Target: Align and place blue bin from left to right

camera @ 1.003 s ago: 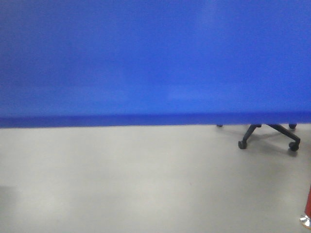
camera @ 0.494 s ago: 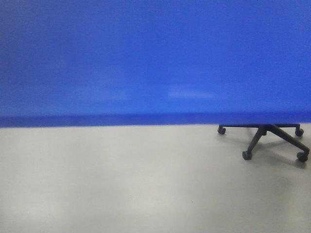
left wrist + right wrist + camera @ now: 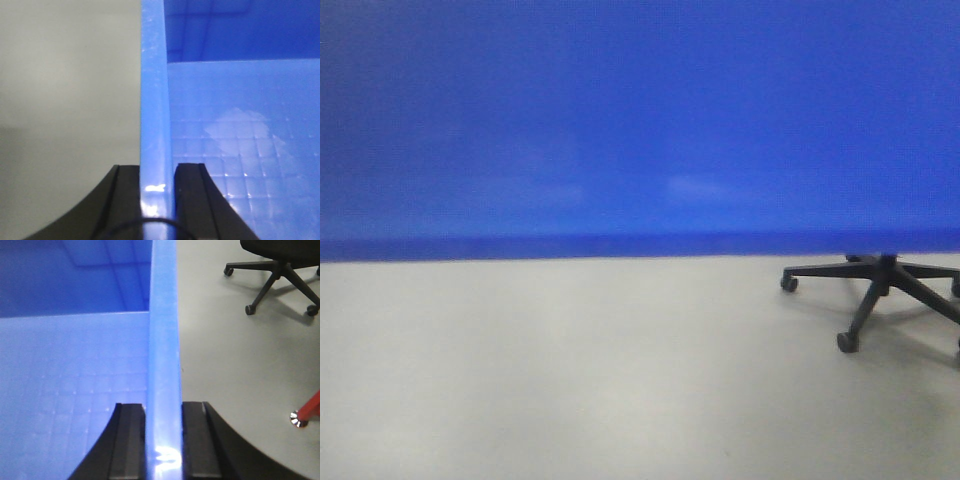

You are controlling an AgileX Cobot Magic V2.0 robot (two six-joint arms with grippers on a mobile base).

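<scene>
Fingers of the left gripper [image 3: 157, 172] and right gripper [image 3: 163, 412] clamp opposite walls of the blue bin [image 3: 640, 120], which fills the upper front view. Only the right wrist view shows a red pole [image 3: 306, 410] beside the office chair [image 3: 280, 265].

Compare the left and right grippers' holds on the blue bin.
The left gripper has the blue bin's floor right of its clamped wall, grey ground outside. The right gripper has that floor left of its wall, an office chair outside. Both are shut on a bin wall, a finger each side.
</scene>
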